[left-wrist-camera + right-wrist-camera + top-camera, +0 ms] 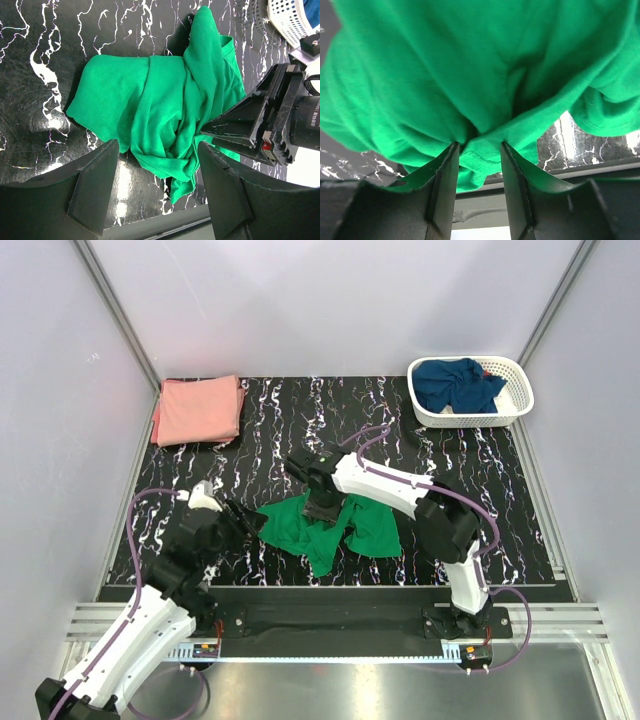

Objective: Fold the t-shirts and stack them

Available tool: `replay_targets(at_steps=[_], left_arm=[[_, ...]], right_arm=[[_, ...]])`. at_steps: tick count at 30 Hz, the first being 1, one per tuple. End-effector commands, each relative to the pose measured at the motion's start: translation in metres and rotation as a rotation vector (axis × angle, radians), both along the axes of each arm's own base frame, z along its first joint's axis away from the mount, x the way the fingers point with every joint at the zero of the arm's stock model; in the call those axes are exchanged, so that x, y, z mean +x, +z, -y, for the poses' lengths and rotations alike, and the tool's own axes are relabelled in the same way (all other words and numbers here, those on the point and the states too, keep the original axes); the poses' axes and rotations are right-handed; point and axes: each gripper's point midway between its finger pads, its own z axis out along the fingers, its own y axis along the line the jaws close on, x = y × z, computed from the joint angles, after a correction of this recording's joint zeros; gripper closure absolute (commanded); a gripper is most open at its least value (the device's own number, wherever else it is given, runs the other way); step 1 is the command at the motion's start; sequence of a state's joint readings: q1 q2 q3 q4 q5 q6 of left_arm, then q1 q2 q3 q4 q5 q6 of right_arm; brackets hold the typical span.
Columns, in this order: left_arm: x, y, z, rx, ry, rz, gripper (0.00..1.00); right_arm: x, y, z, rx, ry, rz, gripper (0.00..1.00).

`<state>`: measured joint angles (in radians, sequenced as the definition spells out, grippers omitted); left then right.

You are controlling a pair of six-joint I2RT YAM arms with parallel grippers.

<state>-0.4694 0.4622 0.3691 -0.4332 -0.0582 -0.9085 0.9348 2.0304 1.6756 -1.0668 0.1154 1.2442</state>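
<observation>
Close against the right wrist lens: right gripper (pixel 477 147), fingers closing around a thick fold of the green t-shirt (pixel 470 75), cloth bulging out between and below the two pads. Rest of that garment cut off at the top, left and right of that view. Seen from above, crumpled on the near middle of the table (pixel 300 420), just ahead of the arm bases, its middle covered by the right gripper's black body. Collar, sleeves and hem lost in the bunching; front and back impossible to tell apart. Left gripper (pixel 157 147) spread wide, nothing between the fingers, poised at the heap's left edge; contact with the cloth unclear.

Black table top veined with white, glossy, catching glare. Pale plain walls (pixel 330 300) on three sides, slanting metal posts (pixel 115 310) at the back corners, bare metal plate (pixel 340 685) at the near edge by the arm bases.

Long axis of the green heap roughly left to right, wider than deep, with one tail of cloth pointing toward the near edge and folds converging on the spot about to be pinched. Farther out: pink t-shirt (pixel 198 410) folded flat at the far left corner, well apart. Navy t-shirt (pixel 455 383) crumpled inside the white basket (pixel 515 408) at the far right corner, partly hidden by its wall.
</observation>
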Motion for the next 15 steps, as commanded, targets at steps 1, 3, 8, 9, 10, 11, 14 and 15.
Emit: replay_targets(at_steps=[1,3,8,9,10,11,14,15], left_arm=[[0.007,0.011,-0.005,0.017,0.019,0.048,0.3],[0.007,0.011,-0.005,0.015,0.019,0.054,0.3],[0.006,0.009,-0.005,0.014,0.015,0.056,0.3],[0.005,0.008,-0.005,0.015,0.015,0.054,0.3],[0.005,0.007,-0.005,0.015,0.014,0.053,0.3],[0.006,0.007,-0.004,0.013,0.015,0.054,0.3],[0.006,0.005,-0.004,0.014,0.011,0.051,0.3],[0.006,0.005,-0.003,0.013,0.009,0.051,0.29]], right_arm=[[0.002,0.006,0.003,-0.039,-0.057,0.023,0.55],[0.001,0.001,0.002,-0.05,-0.061,0.014,0.55],[0.001,-0.007,0.004,-0.078,-0.053,0.004,0.55],[0.002,-0.006,0.006,-0.09,-0.052,0.011,0.55],[0.002,-0.006,0.009,-0.1,-0.055,0.015,0.55],[0.002,-0.006,0.012,-0.11,-0.052,0.021,0.55],[0.003,-0.006,0.022,-0.135,-0.048,0.046,0.56],[0.005,-0.003,0.023,-0.131,-0.035,0.065,0.69]])
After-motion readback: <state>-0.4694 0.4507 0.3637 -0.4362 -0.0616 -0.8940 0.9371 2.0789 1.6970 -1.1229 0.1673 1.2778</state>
